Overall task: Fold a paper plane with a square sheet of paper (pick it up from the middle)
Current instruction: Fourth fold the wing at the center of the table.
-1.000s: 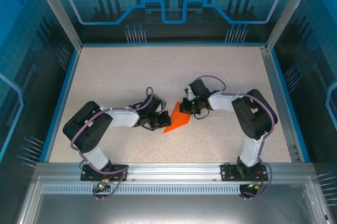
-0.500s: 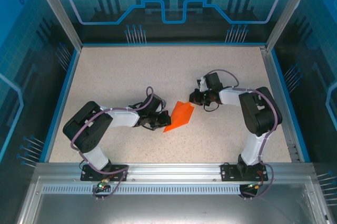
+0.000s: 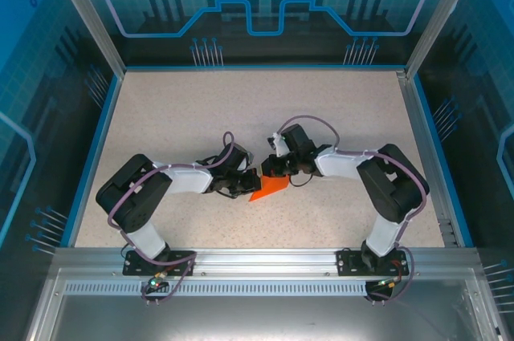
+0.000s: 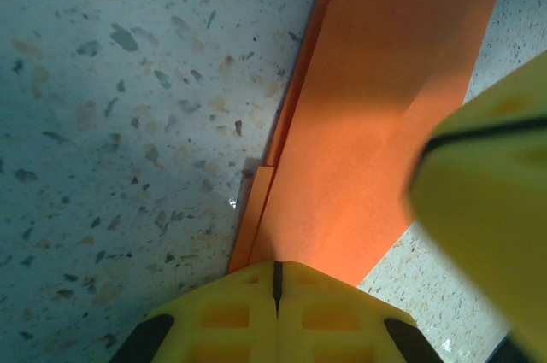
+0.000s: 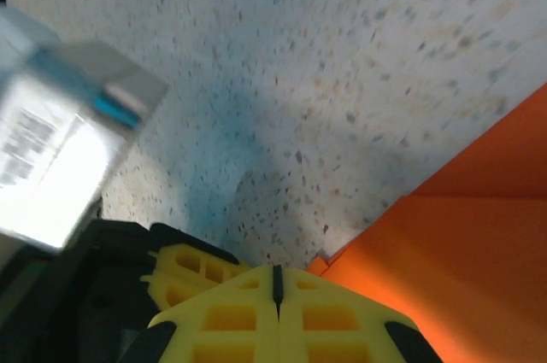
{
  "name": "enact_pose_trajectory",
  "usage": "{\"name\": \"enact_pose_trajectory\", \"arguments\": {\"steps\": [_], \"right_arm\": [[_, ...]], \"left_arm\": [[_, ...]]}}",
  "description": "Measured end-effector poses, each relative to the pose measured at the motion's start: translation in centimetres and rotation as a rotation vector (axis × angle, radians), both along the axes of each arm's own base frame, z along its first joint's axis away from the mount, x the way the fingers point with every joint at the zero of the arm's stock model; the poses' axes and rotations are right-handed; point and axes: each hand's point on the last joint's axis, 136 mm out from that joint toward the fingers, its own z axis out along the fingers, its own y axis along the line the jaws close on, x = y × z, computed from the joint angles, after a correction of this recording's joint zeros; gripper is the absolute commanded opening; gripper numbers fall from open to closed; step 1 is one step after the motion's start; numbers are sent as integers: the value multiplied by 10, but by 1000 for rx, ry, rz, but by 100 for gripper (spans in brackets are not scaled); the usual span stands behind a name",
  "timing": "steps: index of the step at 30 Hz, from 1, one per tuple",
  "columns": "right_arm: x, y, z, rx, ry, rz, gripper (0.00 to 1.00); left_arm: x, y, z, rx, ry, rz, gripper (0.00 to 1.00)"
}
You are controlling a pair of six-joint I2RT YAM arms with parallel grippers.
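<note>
The orange sheet of paper [image 3: 271, 189] lies flat on the speckled table, folded into a narrow, pointed paper plane shape with layered flaps [image 4: 376, 141]. My left gripper [image 3: 250, 183] is shut, and its yellow tips [image 4: 276, 273] rest on the paper's near end. My right gripper [image 3: 267, 171] is shut too. It stands over the paper's upper left edge, tips [image 5: 276, 276] at the paper's corner [image 5: 461, 252]. The two grippers are almost touching. The right one shows as a blurred yellow mass [image 4: 491, 209] in the left wrist view. Much of the paper is hidden under them in the top view.
The speckled table [image 3: 201, 108] is bounded by a blue rim [image 3: 96, 148] and clear enclosure walls. Both arms reach inward from their bases at the near edge. The left arm's wrist with a white label [image 5: 60, 149] sits close to the right gripper.
The right gripper pulled away to the right of the paper, then came back left and now covers its upper end. The left gripper and the paper stayed put.
</note>
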Motion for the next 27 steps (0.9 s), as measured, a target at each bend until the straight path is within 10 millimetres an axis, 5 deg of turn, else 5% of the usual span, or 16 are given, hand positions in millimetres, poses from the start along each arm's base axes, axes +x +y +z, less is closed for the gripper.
{"name": "enact_pose_trajectory", "arguments": {"steps": [14,27], "right_arm": [[-19,-7,-32,-32,89,16,0],[-2,-24,-33,-10,119,-51,0]], "left_arm": [[0,0,0,2,2,0,0],[0,1,-1,6,3,2,0]]}}
